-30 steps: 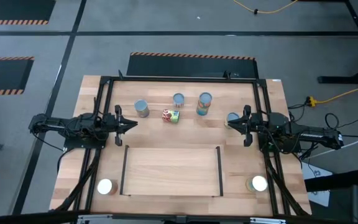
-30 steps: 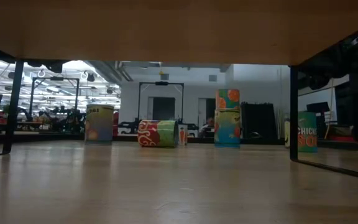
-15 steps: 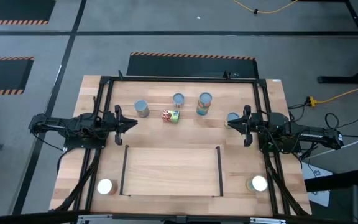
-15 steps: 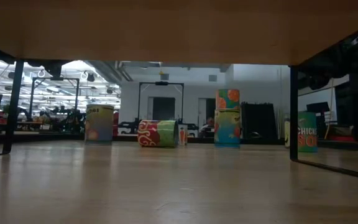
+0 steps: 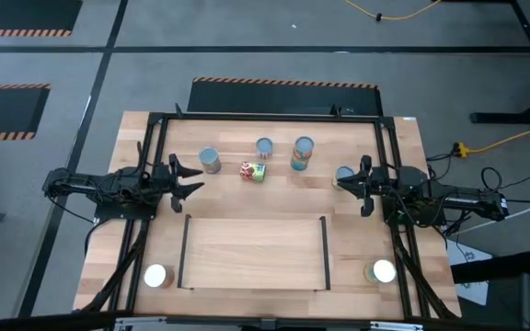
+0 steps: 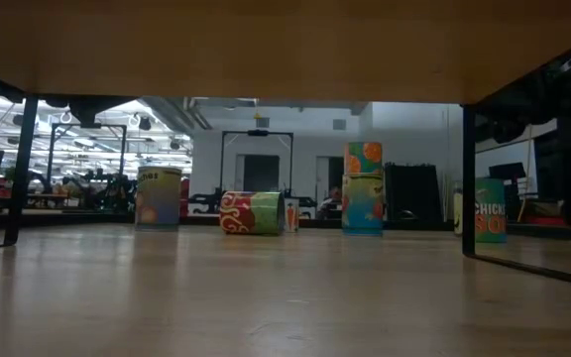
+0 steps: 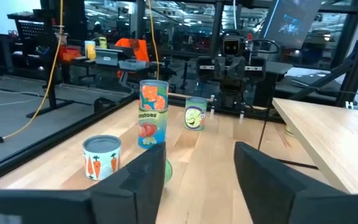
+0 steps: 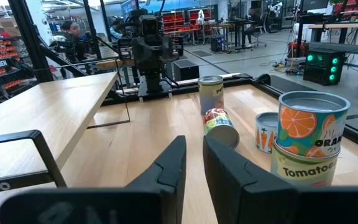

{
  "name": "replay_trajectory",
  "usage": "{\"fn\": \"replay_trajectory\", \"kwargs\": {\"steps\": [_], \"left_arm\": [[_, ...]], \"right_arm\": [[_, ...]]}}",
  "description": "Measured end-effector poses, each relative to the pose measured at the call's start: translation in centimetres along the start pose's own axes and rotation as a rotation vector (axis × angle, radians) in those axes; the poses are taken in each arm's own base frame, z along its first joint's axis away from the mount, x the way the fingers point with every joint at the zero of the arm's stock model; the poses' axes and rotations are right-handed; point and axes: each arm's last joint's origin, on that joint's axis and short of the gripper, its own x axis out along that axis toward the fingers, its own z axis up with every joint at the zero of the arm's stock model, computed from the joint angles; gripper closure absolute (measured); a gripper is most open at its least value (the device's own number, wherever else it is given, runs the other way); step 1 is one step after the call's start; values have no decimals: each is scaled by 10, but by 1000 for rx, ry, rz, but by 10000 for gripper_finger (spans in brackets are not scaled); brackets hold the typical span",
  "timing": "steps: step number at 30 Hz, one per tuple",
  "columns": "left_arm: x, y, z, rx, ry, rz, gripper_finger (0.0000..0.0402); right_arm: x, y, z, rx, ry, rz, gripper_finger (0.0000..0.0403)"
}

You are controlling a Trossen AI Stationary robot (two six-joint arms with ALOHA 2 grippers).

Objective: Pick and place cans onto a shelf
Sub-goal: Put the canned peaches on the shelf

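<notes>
Several cans stand on the table's far half: a blue-grey one [image 5: 210, 161], a small carrot can [image 5: 263, 147], a tall stack of two [image 5: 302, 153], and one [image 5: 343, 174] just beyond my right gripper. The red, green and yellow can [image 5: 253, 171] lies on its side. Two more cans [image 5: 157, 275] [image 5: 384, 271] stand near the front corners. The light-wood shelf [image 5: 254, 253] lies between black rails. My left gripper [image 5: 191, 176] is open and empty, left of the cans; its fingers [image 7: 143, 180] stand wide apart. My right gripper [image 5: 355, 184] is shut and empty.
A larger black frame [image 5: 265, 118] edges the table, and its side rails run under both arms. In the low view the shelf's underside [image 6: 266, 45] spans the top, with black legs [image 6: 467, 178] at the sides. Two stacked cans with orange and tomato labels [image 8: 309, 140] stand some way off from my right fingers.
My left gripper's fingers have spread much wider. In the low view its dark shape at the upper left has grown toward the right. The cans and my right arm have kept still.
</notes>
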Motion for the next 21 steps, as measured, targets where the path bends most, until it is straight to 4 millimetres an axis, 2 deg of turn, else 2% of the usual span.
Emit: {"fn": "replay_trajectory", "kwargs": {"steps": [9, 21], "left_arm": [[0, 0, 2, -5, -17, 2, 195], [-3, -1, 25, -66, -213, -4, 195]], "right_arm": [[0, 0, 0, 0, 0, 0, 342], [0, 0, 0, 0, 0, 0, 342]]}}
